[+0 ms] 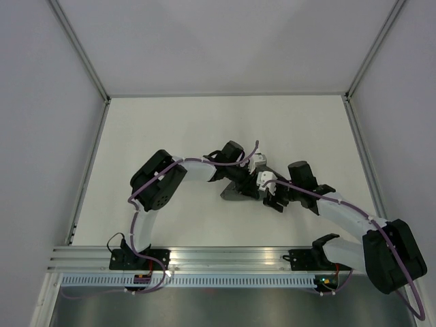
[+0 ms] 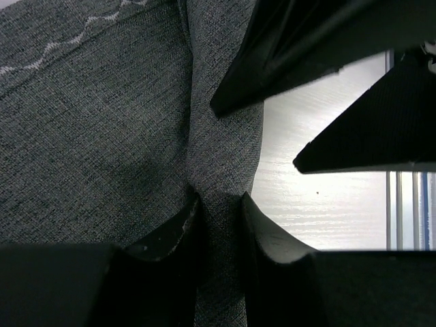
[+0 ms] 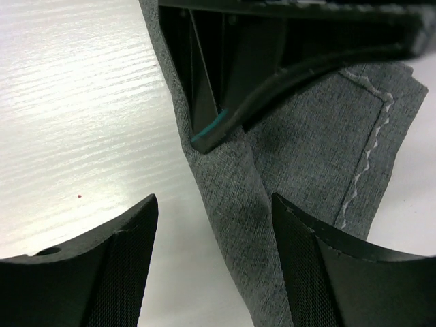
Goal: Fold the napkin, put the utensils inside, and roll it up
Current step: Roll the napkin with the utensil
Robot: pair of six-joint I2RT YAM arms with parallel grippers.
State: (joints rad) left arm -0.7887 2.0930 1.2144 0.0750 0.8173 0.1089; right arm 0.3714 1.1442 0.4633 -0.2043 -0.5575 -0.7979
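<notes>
Pinching the creased dark grey napkin (image 2: 102,136), left jaws hold; right jaws gape.

A white bench (image 1: 170,129) with a faint wood-grain finish fills the middle of the overhead view, matte and brightly lit. Pale grey panel walls (image 1: 41,136) close it in on the left, right and far sides. Slim silver metal frame posts (image 1: 78,48) run along the seams where the panels meet. Along the near edge lies a ribbed aluminium rail (image 1: 231,257), and just in front of it a white slotted cable strip (image 1: 231,279). In the right wrist view a tiny red speck (image 3: 80,197) sits on the bench surface. The left wrist view shows a small dark speck (image 2: 317,193) on the same white grain.
</notes>
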